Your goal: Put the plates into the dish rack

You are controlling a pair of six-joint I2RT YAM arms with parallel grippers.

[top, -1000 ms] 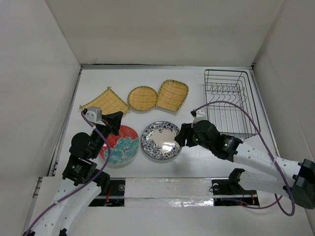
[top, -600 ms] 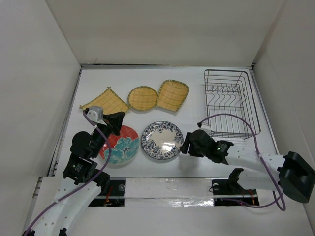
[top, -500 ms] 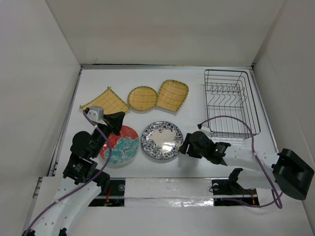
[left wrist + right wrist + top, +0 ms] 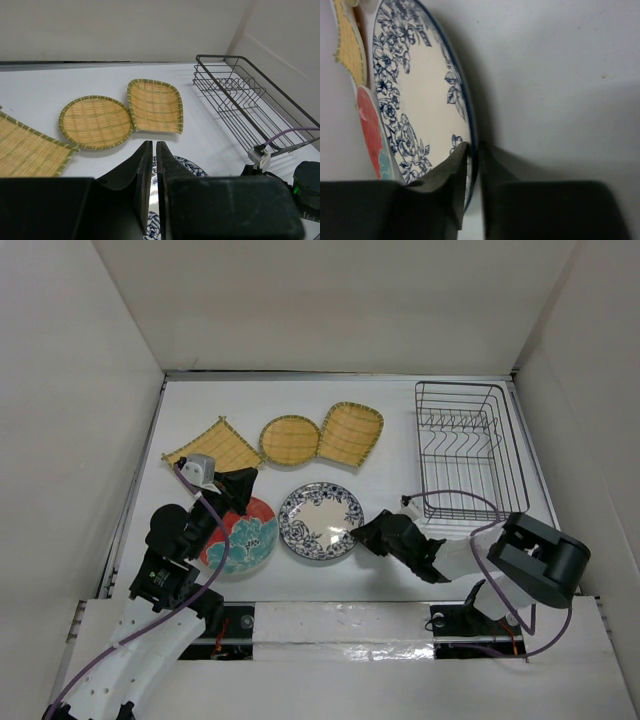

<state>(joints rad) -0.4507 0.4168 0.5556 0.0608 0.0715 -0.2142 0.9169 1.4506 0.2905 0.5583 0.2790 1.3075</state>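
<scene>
My right gripper (image 4: 365, 537) lies low on the table and is shut on the right rim of the blue-and-white plate (image 4: 321, 521). In the right wrist view its jaws (image 4: 472, 146) pinch that rim from both sides of the blue-and-white plate (image 4: 420, 90). The red-and-teal plate (image 4: 240, 535) lies just left of it. My left gripper (image 4: 243, 483) hovers over the red plate's far edge, shut with nothing in it (image 4: 150, 143). Three bamboo plates sit behind: square (image 4: 212, 450), round (image 4: 289, 440) and rounded-square (image 4: 351, 433). The dish rack (image 4: 468, 448) stands at the back right.
White walls close in the table on the left, back and right. The right arm's purple cable (image 4: 450, 498) loops just in front of the rack's near end. In the left wrist view, the rack (image 4: 240, 100) has no plates in it.
The right arm dropped low, and its jaws closed on the blue-and-white plate's rim. That plate slid a little left. The left gripper barely moved.
</scene>
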